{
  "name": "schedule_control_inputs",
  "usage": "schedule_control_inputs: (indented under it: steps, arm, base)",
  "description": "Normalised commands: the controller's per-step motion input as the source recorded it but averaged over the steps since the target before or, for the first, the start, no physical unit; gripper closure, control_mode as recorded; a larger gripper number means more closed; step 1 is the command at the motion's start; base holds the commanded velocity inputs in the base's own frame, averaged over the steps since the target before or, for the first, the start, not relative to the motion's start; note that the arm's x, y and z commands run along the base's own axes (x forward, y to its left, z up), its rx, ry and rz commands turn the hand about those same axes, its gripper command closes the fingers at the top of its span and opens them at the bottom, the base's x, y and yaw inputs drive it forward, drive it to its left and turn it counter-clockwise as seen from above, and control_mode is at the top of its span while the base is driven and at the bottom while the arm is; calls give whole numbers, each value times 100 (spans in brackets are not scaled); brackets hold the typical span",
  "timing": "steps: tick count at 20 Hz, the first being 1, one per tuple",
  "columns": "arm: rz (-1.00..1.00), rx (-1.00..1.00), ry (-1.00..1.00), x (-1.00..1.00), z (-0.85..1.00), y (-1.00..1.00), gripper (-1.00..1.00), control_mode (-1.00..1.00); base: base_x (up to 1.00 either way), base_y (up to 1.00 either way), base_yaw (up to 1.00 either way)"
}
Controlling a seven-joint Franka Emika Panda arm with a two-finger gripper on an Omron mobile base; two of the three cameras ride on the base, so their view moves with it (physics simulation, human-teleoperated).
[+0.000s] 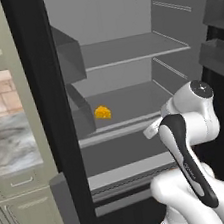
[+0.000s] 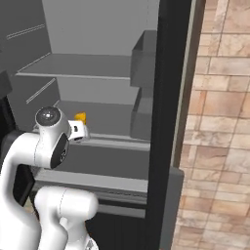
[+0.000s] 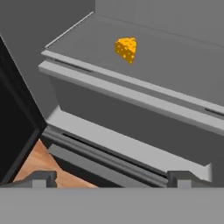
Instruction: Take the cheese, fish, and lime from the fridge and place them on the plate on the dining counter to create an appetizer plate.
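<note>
Still well short of the cheese (image 3: 126,49), upper middle of the hand view on the fridge (image 1: 125,51) shelf. Gripper (image 3: 112,178) jaws spread wide, empty. Likely to clip the shelf's front lip on approach, or nudge the small wedge deeper if closing off-centre.

The fridge (image 1: 120,12) stands open, and its middle grey shelf (image 1: 128,104) carries one thing, the cheese (image 1: 102,112), a small yellow-orange wedge sitting directly on the shelf surface, ahead of the gripper (image 3: 111,178) and up beyond its wide-apart tips. That shelf's front lip runs across between the tool and the wedge, the upper shelf (image 1: 125,49) sits higher up, and a lower ledge (image 3: 113,144) lies nearer the fingertips.
</note>
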Motion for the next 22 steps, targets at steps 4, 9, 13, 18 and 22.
schedule_control_inputs:
  steps: [4, 9, 13, 18, 22]
  arm:
    - [0, 0, 0, 0, 0, 0, -100, 100]
    - [0, 0, 0, 0, 0, 0, -100, 100]
    - [0, 0, 0, 0, 0, 0, -100, 100]
    - [0, -2, 6, 8, -57, 21, -100, -100]
    - [0, -2, 1, 1, -50, 27, -100, -100]
  base:
    - [51, 1, 4]
    - [48, 5, 4]
    - [48, 19, 3]
    - [8, 6, 0]
    - [0, 0, 0]
